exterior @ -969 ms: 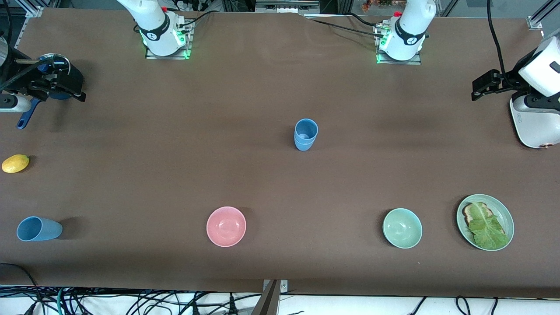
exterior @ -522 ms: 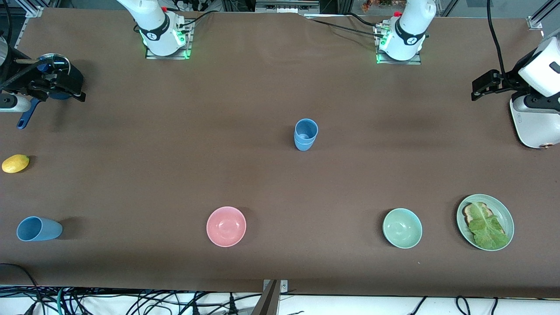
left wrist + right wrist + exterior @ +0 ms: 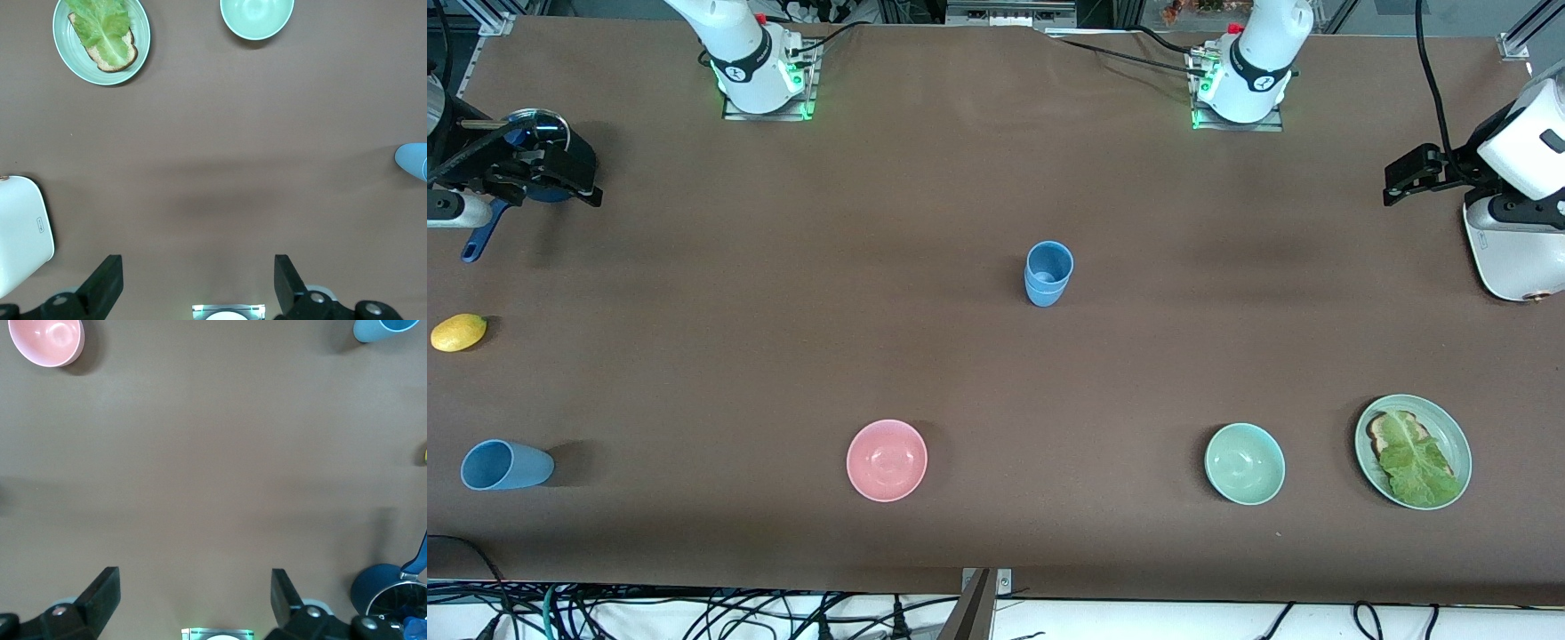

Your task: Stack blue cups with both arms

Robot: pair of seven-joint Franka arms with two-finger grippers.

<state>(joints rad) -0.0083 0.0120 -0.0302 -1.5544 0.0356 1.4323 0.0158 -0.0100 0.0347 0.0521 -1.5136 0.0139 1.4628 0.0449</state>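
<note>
- Stacked cups [image 3: 1048, 273]: two blue cups nested upright (one rim just above the other) at mid-counter, a little toward the edge where the bases stand.
- Lone cup [image 3: 505, 465]: lies on its side near the corner at the right arm's end of the front-camera edge, mouth facing that end.
- Left claw [image 3: 198, 287]: raised over bare counter near the left arm's end, beside the toaster [image 3: 1513, 252]; fingers spread wide, released, holding nothing. The arm waits.
- Right claw [image 3: 194, 603]: raised over the right arm's end, next to the pot [image 3: 520, 173]; fingers spread wide, released, holding nothing. This arm also waits.
- Pink bowl [image 3: 887, 460] and green bowl [image 3: 1244, 463]: upright along the front-camera edge, well apart.
- Plate [image 3: 1453, 436]: near the corner at the left arm's end, carrying toast under a lettuce leaf.
- Lemon [image 3: 458, 332]: at the right arm's end edge, between pot and lone cup.
</note>
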